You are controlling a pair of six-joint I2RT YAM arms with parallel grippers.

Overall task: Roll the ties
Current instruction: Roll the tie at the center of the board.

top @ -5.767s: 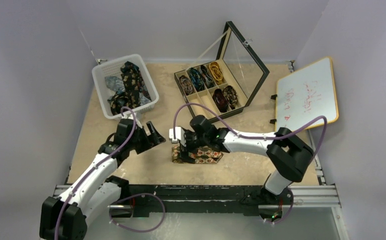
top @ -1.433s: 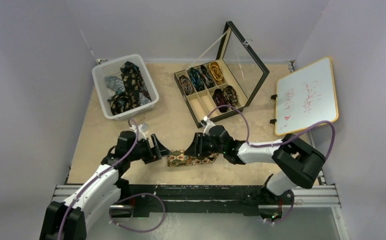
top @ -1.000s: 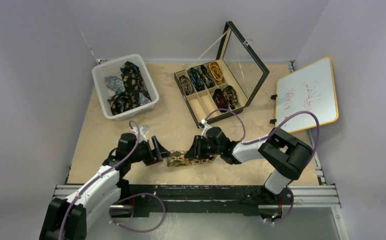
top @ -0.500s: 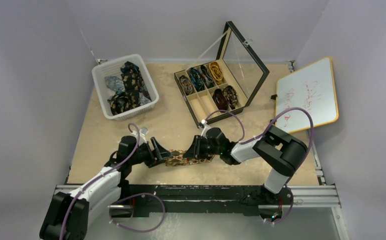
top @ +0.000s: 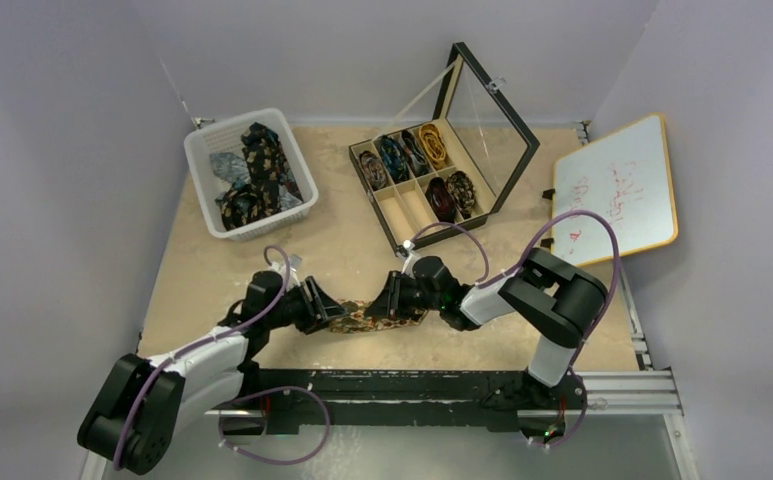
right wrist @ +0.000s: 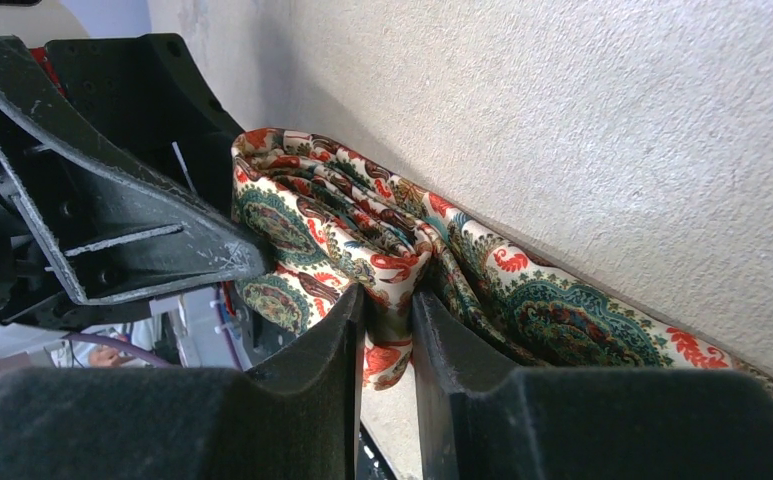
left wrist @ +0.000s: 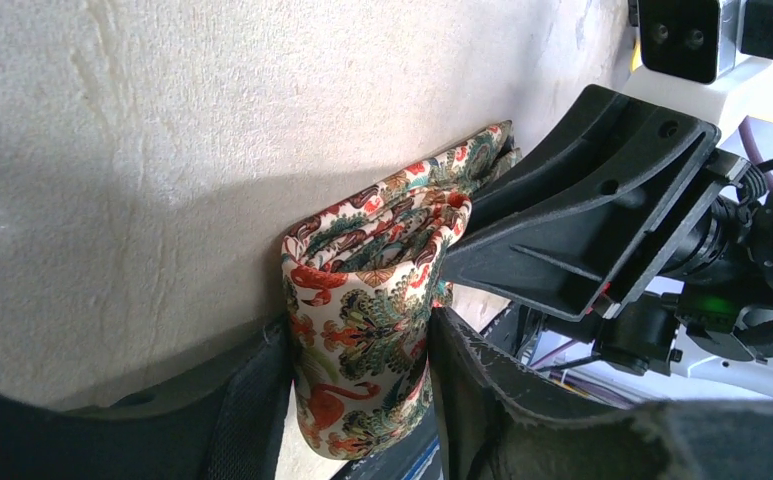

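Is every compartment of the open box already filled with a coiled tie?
No, the two near-left compartments of the box show bare lining, while the other six hold coiled ties.

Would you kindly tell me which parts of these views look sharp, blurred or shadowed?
Top external: even, soft light, the tie small and partly hidden. Left wrist: tie sharp, left fingers dark and blurred, shadow on the table beside it. Right wrist: tie pattern crisp, right fingers out of focus.
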